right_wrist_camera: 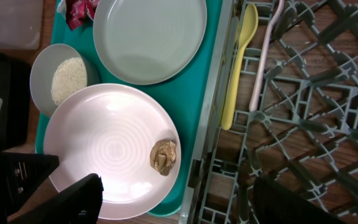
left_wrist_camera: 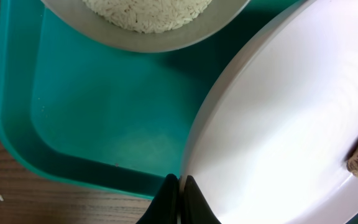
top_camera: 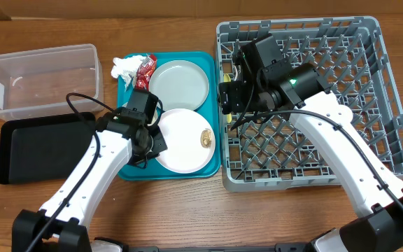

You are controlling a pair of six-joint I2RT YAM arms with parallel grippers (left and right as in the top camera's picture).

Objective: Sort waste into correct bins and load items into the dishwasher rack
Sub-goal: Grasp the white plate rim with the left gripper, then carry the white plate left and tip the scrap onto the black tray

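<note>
Lying in the teal tray point(top_camera: 214, 108) are most of the things to sort. A crumpled white napkin point(top_camera: 124, 67) and a red wrapper point(top_camera: 144, 72) are at its far left corner. A grey-blue plate point(top_camera: 179, 85) is at its far side, and a white-pink plate point(top_camera: 180, 143) at its near side has a brown morsel point(top_camera: 206, 138) on it. A grey bowl point(right_wrist_camera: 41, 74) with white rice point(right_wrist_camera: 68, 78) in it stands in the tray too, on the left side, just beside both plates.

The left gripper point(left_wrist_camera: 178, 186) hangs over the near left part of the tray. Its fingers are pressed together, and the tips are at the rim of the white-pink plate. The right gripper point(right_wrist_camera: 178, 186) is above the left edge of the grey rack, its fingers spread wide and holding nothing.

Just right of the tray sits the grey rack point(top_camera: 390, 140). A yellow spoon point(right_wrist_camera: 238, 62) and a white fork point(right_wrist_camera: 264, 62) lie in it, along the side nearest the tray. Left of the tray are a clear tub point(top_camera: 40, 77), farther back, and a black tray point(top_camera: 40, 150), nearer.
</note>
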